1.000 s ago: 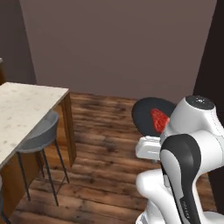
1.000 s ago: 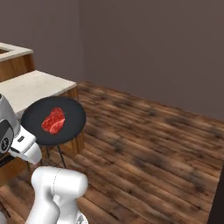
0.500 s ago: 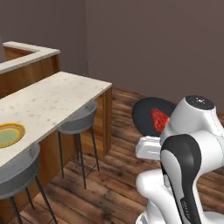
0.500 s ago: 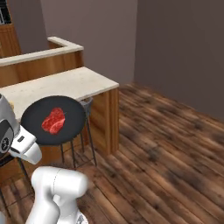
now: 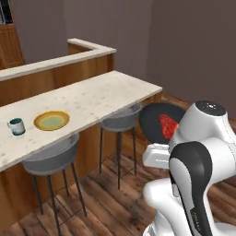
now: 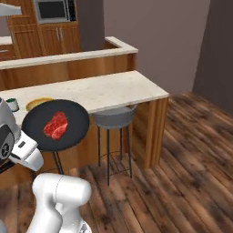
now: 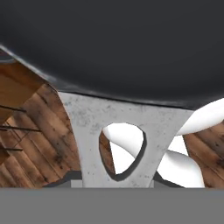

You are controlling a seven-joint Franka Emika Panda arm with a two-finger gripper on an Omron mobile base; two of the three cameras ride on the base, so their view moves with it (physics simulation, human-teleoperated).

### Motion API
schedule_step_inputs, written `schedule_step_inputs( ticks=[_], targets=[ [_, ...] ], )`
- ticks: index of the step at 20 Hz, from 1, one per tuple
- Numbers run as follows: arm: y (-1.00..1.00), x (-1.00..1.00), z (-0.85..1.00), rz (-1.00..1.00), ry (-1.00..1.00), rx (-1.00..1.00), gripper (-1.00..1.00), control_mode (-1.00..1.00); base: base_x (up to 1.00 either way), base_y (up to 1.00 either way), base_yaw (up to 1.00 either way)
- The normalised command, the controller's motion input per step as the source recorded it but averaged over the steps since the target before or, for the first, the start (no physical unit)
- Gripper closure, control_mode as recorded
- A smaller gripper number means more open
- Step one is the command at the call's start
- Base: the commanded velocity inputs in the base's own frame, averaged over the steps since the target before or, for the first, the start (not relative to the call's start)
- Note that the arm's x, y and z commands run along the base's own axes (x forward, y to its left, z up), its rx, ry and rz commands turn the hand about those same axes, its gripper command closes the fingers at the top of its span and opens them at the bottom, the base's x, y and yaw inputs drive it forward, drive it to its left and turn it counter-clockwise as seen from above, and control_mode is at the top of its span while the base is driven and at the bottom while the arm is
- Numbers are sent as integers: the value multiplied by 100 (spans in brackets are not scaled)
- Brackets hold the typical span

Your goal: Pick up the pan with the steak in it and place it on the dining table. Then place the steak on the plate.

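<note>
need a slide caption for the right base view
Pan with steak carried in the air beside the dining table, plate waiting.

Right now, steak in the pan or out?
In. The steak lies on the pan, which is carried level above the floor, short of the dining table.

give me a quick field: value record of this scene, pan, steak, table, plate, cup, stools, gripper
pan: round black frying pan, carried in the air, off the table
steak: red lumpy steak, lying in the pan
table: long beige speckled dining table
plate: orange-rimmed, pale green plate, on the table
cup: small dark-green cup, beside the plate
stools: grey bar stools under the table edge
gripper: shut on the pan handle
</note>
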Motion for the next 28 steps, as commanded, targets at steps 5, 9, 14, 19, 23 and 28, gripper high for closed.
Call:
schedule_step_inputs(
  ticks=[5,9,14,19,23,28],
  targets=[
    [0,0,0,0,0,0,100,100,-2,0,50],
    [0,0,0,0,0,0,100,100,-2,0,50],
    [0,0,0,0,0,0,100,100,-2,0,49],
    [0,0,0,0,0,0,100,100,-2,0,49],
    [0,0,0,0,0,0,100,100,0,-5,24],
    [0,0,0,0,0,0,100,100,0,-46,2]
  ],
)
